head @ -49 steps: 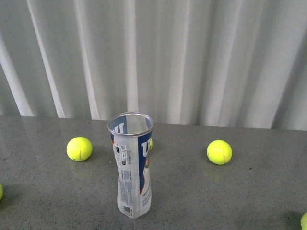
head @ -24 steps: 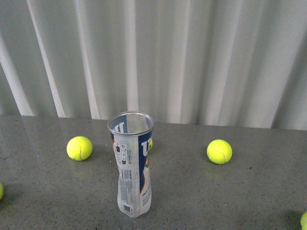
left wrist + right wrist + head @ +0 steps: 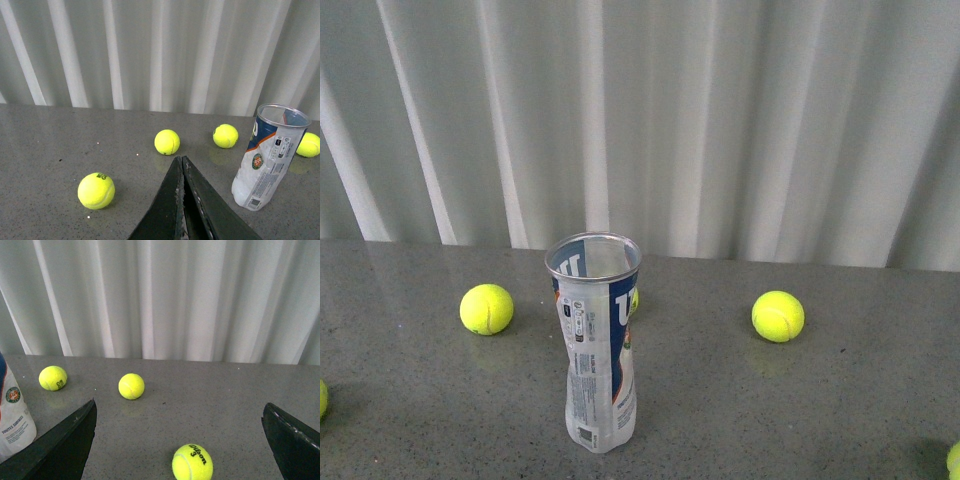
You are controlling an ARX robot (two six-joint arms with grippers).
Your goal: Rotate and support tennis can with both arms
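Note:
The tennis can (image 3: 597, 340) stands upright and open-topped on the grey table, its clear wall dented, with a blue-white-orange label and a barcode near the base. Neither arm shows in the front view. In the left wrist view the can (image 3: 267, 157) stands apart from my left gripper (image 3: 181, 161), whose black fingers are shut together and hold nothing. In the right wrist view my right gripper (image 3: 179, 412) is wide open and empty, and only an edge of the can (image 3: 12, 415) shows beside one finger (image 3: 60, 442).
Yellow-green tennis balls lie around on the table (image 3: 840, 400): one left of the can (image 3: 486, 309), one right (image 3: 778, 316), one partly behind it (image 3: 634, 300), others at the edges (image 3: 954, 460). A ball (image 3: 192, 462) lies between my right fingers. A pleated white curtain (image 3: 720, 120) closes the back.

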